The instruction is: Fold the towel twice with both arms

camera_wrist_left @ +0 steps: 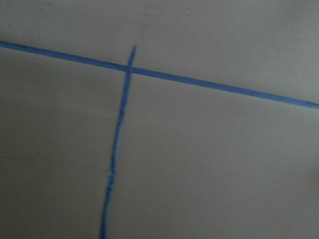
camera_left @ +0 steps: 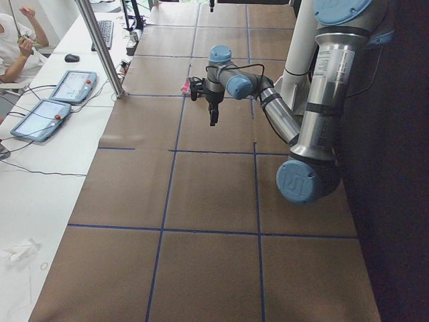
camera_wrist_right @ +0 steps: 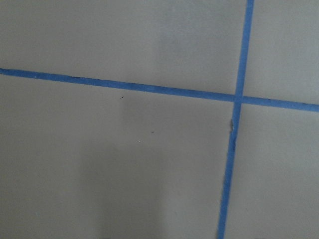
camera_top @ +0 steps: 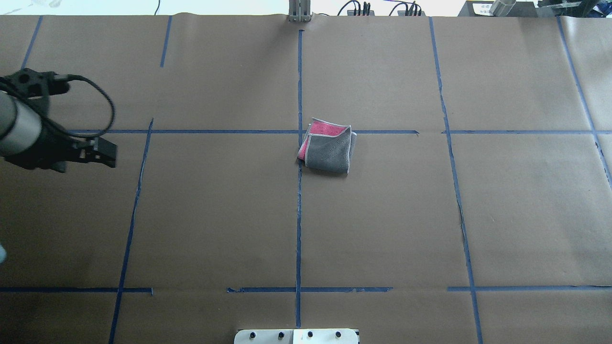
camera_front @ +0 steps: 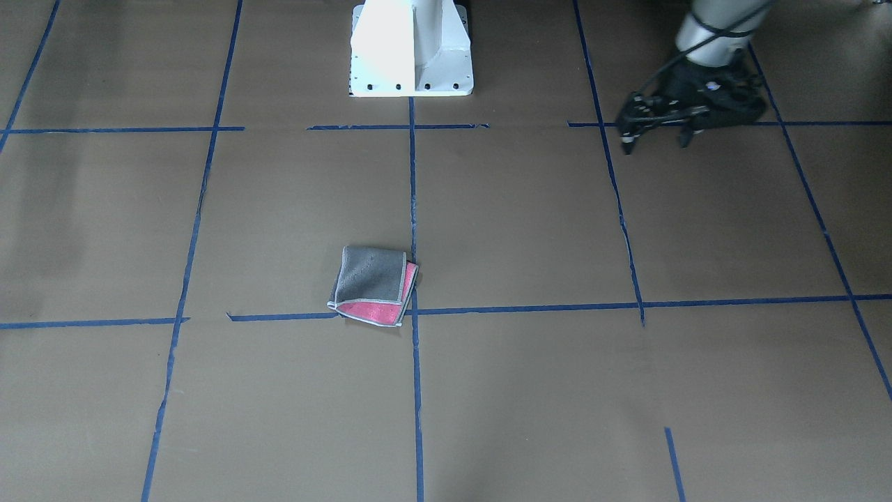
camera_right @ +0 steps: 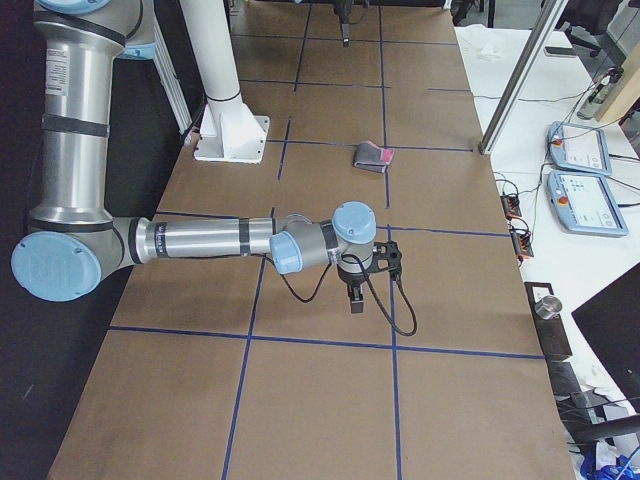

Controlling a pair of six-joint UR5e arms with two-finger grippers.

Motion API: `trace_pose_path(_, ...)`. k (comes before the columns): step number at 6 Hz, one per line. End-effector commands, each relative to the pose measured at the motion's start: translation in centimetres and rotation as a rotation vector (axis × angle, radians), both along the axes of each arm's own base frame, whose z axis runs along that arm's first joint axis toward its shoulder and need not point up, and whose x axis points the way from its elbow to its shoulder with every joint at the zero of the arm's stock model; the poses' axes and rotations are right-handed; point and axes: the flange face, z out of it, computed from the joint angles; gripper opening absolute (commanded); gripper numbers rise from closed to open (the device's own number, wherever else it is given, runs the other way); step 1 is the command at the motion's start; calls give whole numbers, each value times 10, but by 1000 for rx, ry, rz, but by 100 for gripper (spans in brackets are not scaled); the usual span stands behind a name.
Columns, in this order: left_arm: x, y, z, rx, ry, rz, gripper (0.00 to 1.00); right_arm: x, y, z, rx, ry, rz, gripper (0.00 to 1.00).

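- the towel (camera_front: pixel 374 286) — folded into a small square, dark grey face up, pink strips showing along two edges, flat at the central tape crossing (camera_top: pixel 300 132).
- left arm (camera_top: pixel 14 126), right arm (camera_right: pixel 200 240) — well apart from it.

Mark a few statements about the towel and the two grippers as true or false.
1. The towel lies folded, mostly grey side up. True.
2. The left gripper grips a corner of the towel. False: it hangs far off to one side and touches no cloth.
3. The towel lies across a blue tape line. True.
4. The right gripper presses on the towel. False: it is over the bare table, well apart from the towel.
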Motion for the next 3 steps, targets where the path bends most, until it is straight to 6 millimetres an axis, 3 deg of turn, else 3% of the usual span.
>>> trace_pose_path(1, -144, -11, 111, 13, 4, 111, 100, 57, 14, 17, -8, 1, -87, 100)
trace_pose_path(2, -201, -24, 190, 4, 9, 144, 100, 72, 16, 17, -46, -8, -53, 100)
trace_pose_path(3, -256, -24, 262, -2, 12, 160, 100, 72, 16, 16, -63, -4, -38, 100)
